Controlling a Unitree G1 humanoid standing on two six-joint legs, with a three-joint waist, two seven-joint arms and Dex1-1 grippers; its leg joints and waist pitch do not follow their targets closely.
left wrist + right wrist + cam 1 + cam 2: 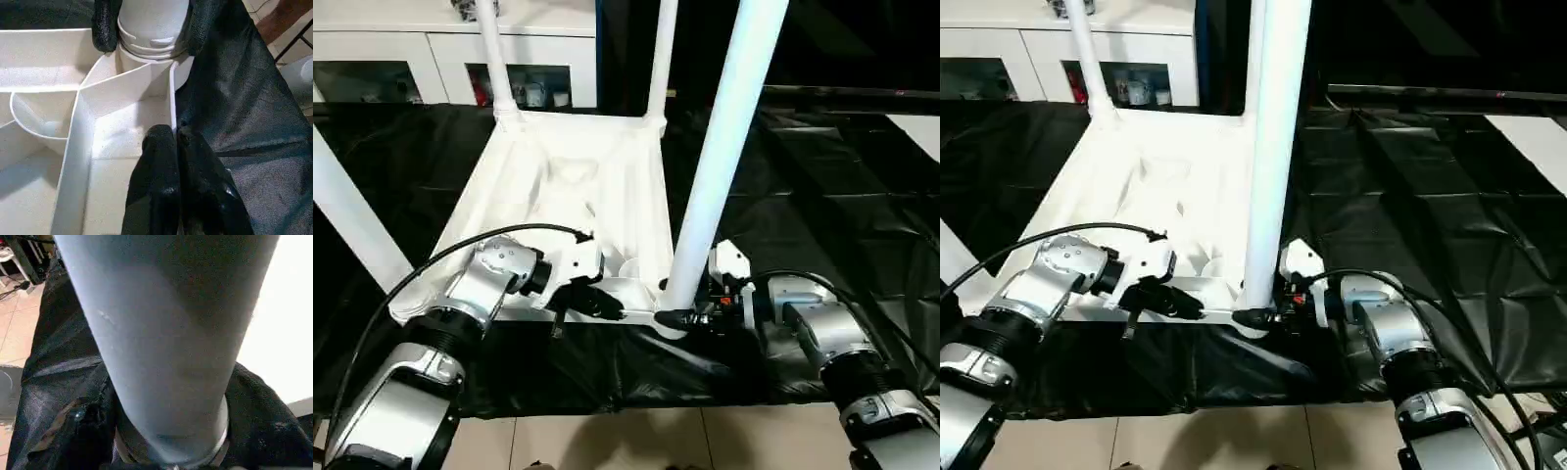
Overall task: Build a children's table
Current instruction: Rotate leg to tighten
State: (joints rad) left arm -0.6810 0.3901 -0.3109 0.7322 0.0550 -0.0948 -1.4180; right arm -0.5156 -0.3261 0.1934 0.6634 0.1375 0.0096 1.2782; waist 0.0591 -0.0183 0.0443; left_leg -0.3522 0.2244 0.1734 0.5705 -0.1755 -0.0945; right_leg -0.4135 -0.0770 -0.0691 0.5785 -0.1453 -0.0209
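Between the right gripper's (pixel 677 319) black fingers stands a smooth white leg (pixel 720 157); left gripper (pixel 597 299), closed, pinches the ribbed tabletop's near rim.

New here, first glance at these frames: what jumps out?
An upside-down white tabletop lies on black sheeting, its white legs standing up from the corners. The thick near leg rises at the corner closest to the robot, with the right end effector around its base. The left end effector, shut, pinches the tabletop's near rim beside that corner.
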